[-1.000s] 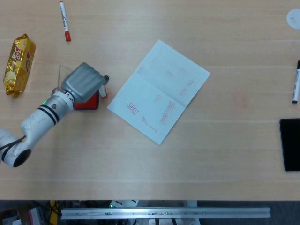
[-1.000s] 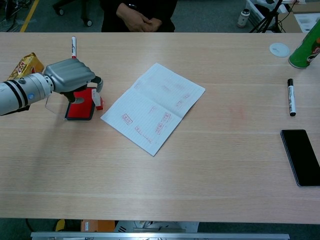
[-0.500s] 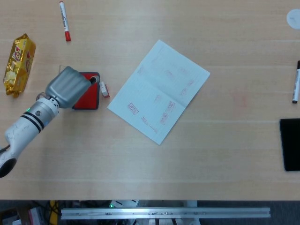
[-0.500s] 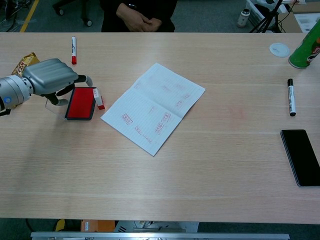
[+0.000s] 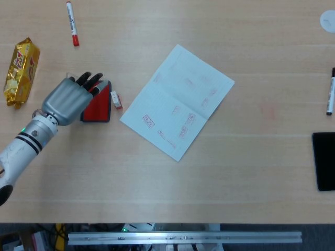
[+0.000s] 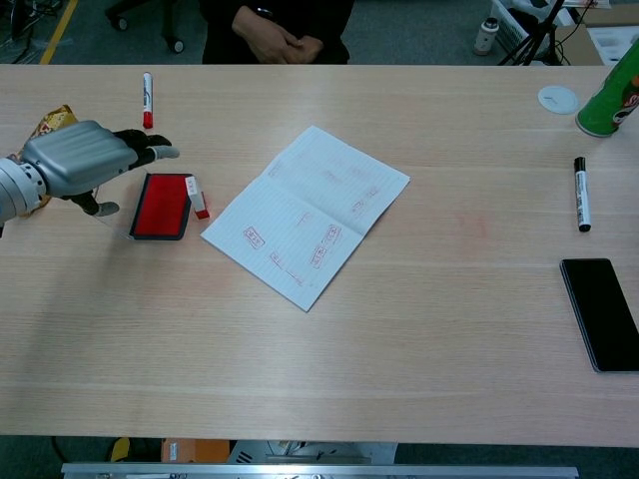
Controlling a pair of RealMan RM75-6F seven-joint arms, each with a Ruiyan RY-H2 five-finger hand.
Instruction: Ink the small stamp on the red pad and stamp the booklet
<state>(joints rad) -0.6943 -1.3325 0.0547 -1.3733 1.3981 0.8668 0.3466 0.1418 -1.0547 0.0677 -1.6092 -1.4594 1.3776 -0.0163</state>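
The small stamp (image 5: 115, 100) is lying flat on the table (image 5: 235, 178), just beside the right edge of the red pad (image 5: 99, 102) and to the left of the booklet (image 5: 178, 102). Its long side is running mostly up and down in the head view, tipping a little to the left at the top. The booklet is lying open, turned like a diamond, with red marks on its pages. The left hand (image 6: 75, 160) is hovering over the left part of the pad with its fingers (image 6: 150, 153) stretched out and apart. It is holding nothing. The right hand is not showing in either view.
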